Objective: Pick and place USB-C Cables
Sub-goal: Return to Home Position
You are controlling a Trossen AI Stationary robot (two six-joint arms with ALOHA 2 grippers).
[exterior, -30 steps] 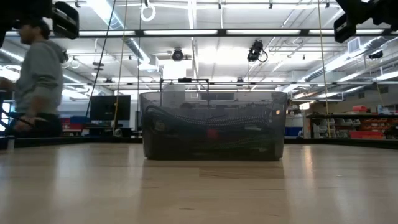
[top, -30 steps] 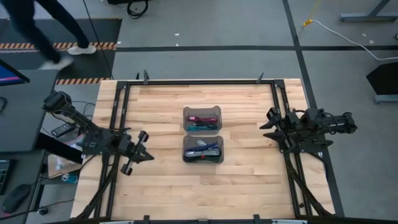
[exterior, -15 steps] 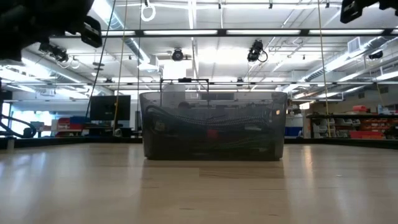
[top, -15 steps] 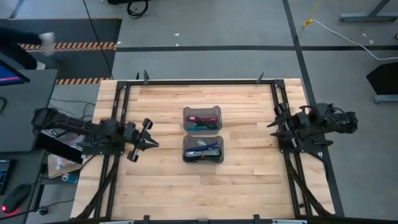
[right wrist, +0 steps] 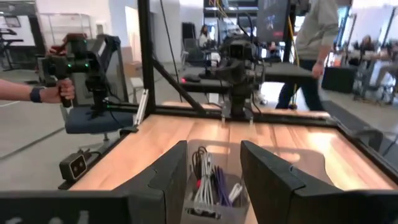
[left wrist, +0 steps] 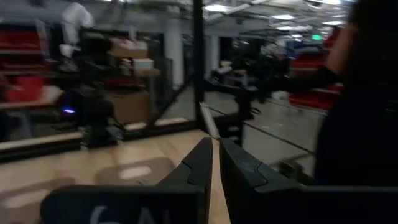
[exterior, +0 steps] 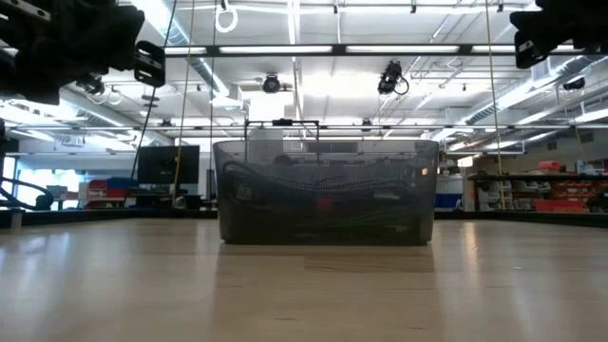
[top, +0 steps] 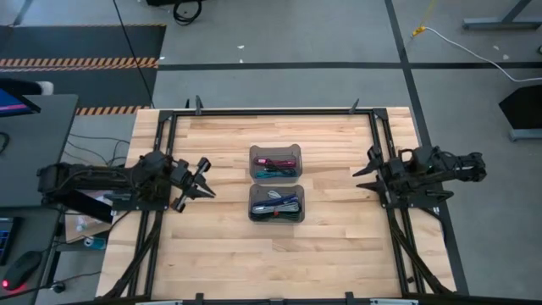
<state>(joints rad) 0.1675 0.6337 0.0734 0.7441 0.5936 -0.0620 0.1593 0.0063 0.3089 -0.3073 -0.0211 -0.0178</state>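
Note:
Two translucent grey bins sit at the table's middle. The far bin (top: pixel 275 161) holds maroon and teal USB-C cables (top: pixel 273 164). The near bin (top: pixel 277 203) holds purple, white and dark cables (top: pixel 279 203), which also show in the right wrist view (right wrist: pixel 211 180). In the low view the near bin (exterior: pixel 326 193) hides the far one. My left gripper (top: pixel 208 191) is shut, raised above the table, left of the bins. My right gripper (top: pixel 359 175) is open, raised right of the bins and pointing at them. Neither touches anything.
A black metal frame (top: pixel 271 111) runs along the table's edges. Bare wood lies all around the bins. Beyond the table's left side, the right wrist view shows a person's hand holding a device (right wrist: pixel 59 87) and a person walking (right wrist: pixel 317 37).
My left gripper has swung toward the table's far edge and slightly right, closer to the bins, turning as it went. The person walking past the table's far left corner has nearly left the high view. The bins and cables have stayed put.

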